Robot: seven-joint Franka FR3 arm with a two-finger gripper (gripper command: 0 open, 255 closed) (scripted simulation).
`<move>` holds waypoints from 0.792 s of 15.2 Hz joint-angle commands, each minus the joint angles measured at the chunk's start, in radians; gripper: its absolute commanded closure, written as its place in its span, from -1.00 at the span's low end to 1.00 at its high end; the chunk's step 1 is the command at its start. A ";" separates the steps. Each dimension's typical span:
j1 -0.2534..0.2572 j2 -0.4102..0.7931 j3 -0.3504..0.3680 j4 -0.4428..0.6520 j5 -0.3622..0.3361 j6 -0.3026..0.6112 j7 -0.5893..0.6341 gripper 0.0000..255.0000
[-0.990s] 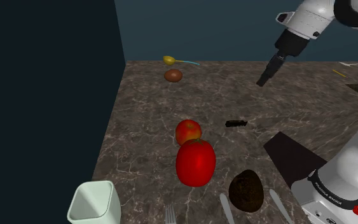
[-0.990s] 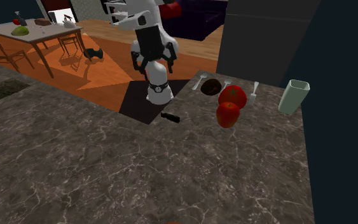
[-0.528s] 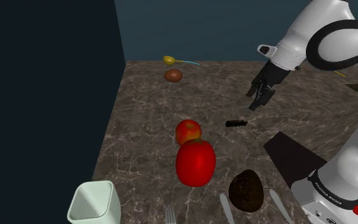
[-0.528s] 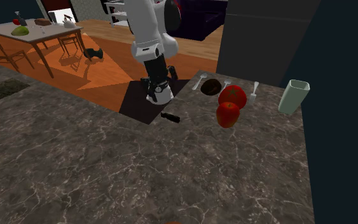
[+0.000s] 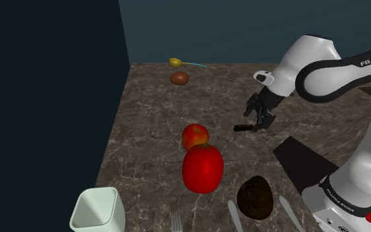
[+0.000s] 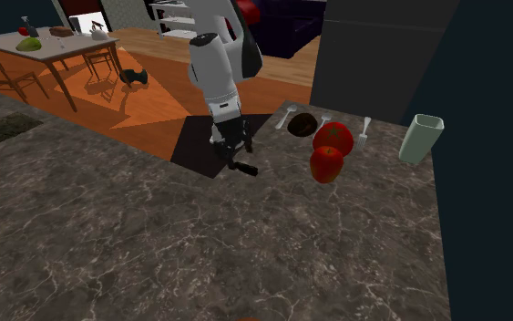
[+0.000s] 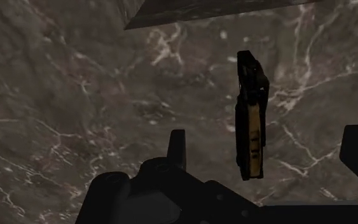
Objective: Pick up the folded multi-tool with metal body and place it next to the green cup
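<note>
In the shoulder view the white arm bends down over the dark marbled bench (image 5: 144,132), and its black tool (image 5: 256,123) hangs just above the multi-tool (image 5: 242,128), a small dark bar lying flat on the stone. From this angle it cannot be told whether the fingers touch it. Well apart from it, at this view's lower left, stands the pale green cup (image 5: 98,211). Between the two lie a small red-yellow apple (image 5: 195,136) and a larger red fruit (image 5: 202,168), with a dark avocado (image 5: 255,197) near the stand.

The second exterior view faces the arm across the bench. Here the tool (image 6: 238,153) points straight down right over the multi-tool (image 6: 245,169). The cup (image 6: 421,139) stands far to this view's right, past the red fruits. This view adds an orange floor and a dining table (image 6: 45,41) behind.

The wrist view settles the grip: the tool (image 7: 268,143) is spread wide. The multi-tool (image 7: 250,114), black with a orange-brown side, lies on the bench between the fingers (image 7: 178,149), touching neither.
</note>
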 commanded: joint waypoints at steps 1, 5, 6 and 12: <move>0.017 0.037 -0.012 -0.009 0.010 0.048 -0.014 -1.00; 0.054 0.106 -0.033 -0.016 0.038 0.126 -0.032 -1.00; 0.054 0.106 -0.033 -0.016 0.038 0.126 -0.032 -1.00; 0.054 0.106 -0.033 -0.016 0.038 0.126 -0.032 -1.00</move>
